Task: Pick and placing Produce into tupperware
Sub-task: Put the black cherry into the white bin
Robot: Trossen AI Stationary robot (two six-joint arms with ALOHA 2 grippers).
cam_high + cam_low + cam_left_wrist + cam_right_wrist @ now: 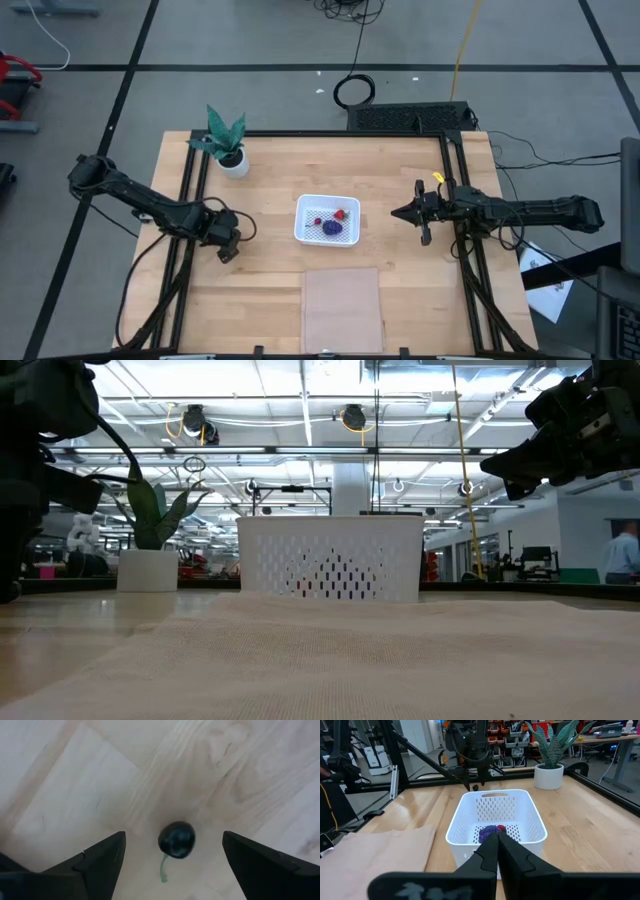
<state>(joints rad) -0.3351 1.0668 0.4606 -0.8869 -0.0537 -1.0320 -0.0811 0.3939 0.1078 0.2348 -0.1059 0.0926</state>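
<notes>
From above, the small white perforated plastic tupperware (327, 220) sits at the middle of the pale wooden table (270, 290), holding a purple lumpy cluster (331, 228), a small red strawberry-like piece (340, 214) and a tinier red piece (318, 221). The left hand (229, 243) hangs low over the table to the left of the tupperware, well apart from it, and the right hand (421, 213) is to the right of the tupperware, pointing toward it with a gap between them. A green potted plant in a white pot (228, 143) stands at the far left of the table, and a flat pale pink rectangular cloth (343, 308) lies at the near edge, just in front of the tupperware. In the low view the tupperware (330, 558) stands in the middle with the potted plant (150, 545) to its left, while the right hand (555, 445) hangs raised at the upper right, clear of the table. The left wrist view looks straight down on the table (90, 780), where a small dark round berry with a thin green stem (176, 840) lies on the wood between the left hand's two widely spread fingers (100, 862), touching neither of them. The right wrist view looks across the table at the tupperware (496, 817), with the purple cluster (487, 832) and a red piece (501, 828) visible inside; the right hand's fingers (487, 855) are pressed together with nothing between them, just short of the tupperware's nearest wall.
</notes>
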